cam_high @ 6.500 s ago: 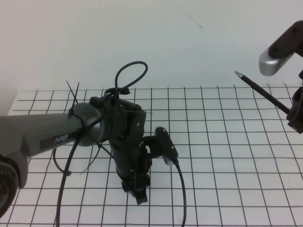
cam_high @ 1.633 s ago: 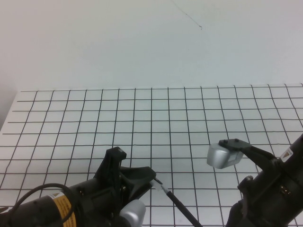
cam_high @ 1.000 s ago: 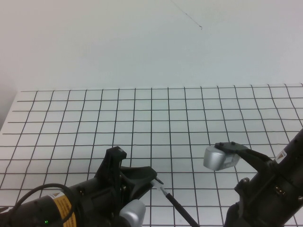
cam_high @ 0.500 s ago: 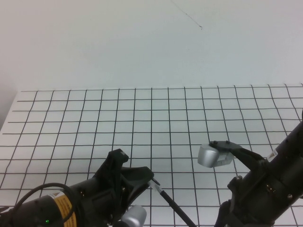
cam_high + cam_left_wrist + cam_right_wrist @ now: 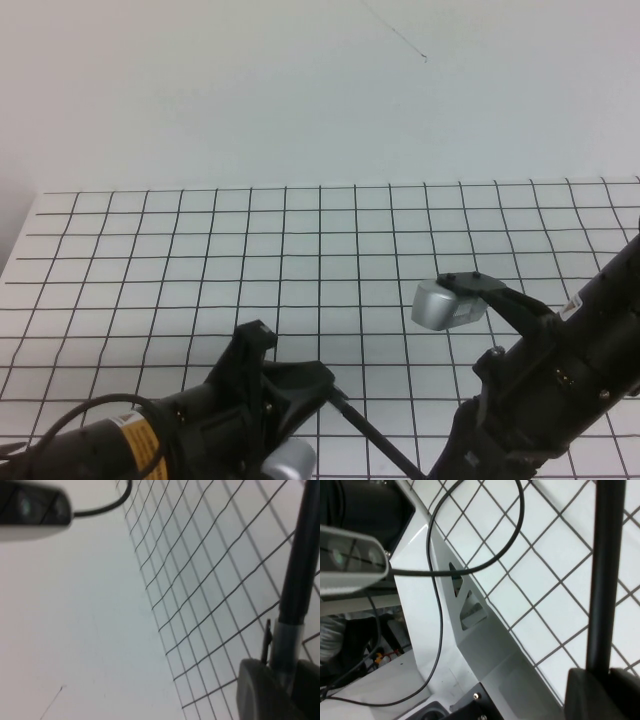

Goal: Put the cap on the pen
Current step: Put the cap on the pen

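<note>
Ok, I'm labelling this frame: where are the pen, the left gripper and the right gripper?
pen (image 5: 372, 438): high view, on its black barrel.
left gripper (image 5: 325, 377): high view, at the tips of its fingers, shut at the pen's tip end.
right gripper (image 5: 606, 672): right wrist view, between its fingers, shut on the pen.

One pen (image 5: 375, 443) is seen, no cap is found on its tip, and two grippers are counted: the left gripper (image 5: 322, 378) and the right gripper (image 5: 600, 677), above one gridded table (image 5: 330, 250).
</note>
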Controlling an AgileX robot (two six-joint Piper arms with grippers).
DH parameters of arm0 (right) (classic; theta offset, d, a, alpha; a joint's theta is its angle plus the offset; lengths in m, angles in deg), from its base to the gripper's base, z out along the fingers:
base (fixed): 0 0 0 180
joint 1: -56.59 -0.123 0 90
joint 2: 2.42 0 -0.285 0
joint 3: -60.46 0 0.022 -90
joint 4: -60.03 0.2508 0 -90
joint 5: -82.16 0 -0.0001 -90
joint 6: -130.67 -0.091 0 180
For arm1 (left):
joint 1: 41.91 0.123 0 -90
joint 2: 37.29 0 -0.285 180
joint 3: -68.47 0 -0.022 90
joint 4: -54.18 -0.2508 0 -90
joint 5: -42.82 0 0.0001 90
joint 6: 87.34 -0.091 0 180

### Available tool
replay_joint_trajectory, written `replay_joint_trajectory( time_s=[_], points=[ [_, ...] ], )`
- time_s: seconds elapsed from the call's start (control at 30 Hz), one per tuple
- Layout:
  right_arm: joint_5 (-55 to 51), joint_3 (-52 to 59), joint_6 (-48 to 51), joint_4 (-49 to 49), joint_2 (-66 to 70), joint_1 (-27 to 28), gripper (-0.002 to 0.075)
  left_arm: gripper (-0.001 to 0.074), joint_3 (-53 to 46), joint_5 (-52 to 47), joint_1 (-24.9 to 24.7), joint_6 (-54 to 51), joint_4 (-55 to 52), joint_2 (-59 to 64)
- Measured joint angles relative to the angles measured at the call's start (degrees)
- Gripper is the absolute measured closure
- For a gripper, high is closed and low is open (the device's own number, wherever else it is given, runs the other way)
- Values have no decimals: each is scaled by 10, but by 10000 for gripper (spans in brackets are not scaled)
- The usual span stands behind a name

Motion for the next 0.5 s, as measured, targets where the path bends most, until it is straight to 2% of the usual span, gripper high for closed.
replay_joint_trajectory(
  time_s=[0.5],
  points=[
    [3, 0, -3, -10, 17, 0, 666, 735, 0, 10, -15, -7, 4, 46]
  ],
)
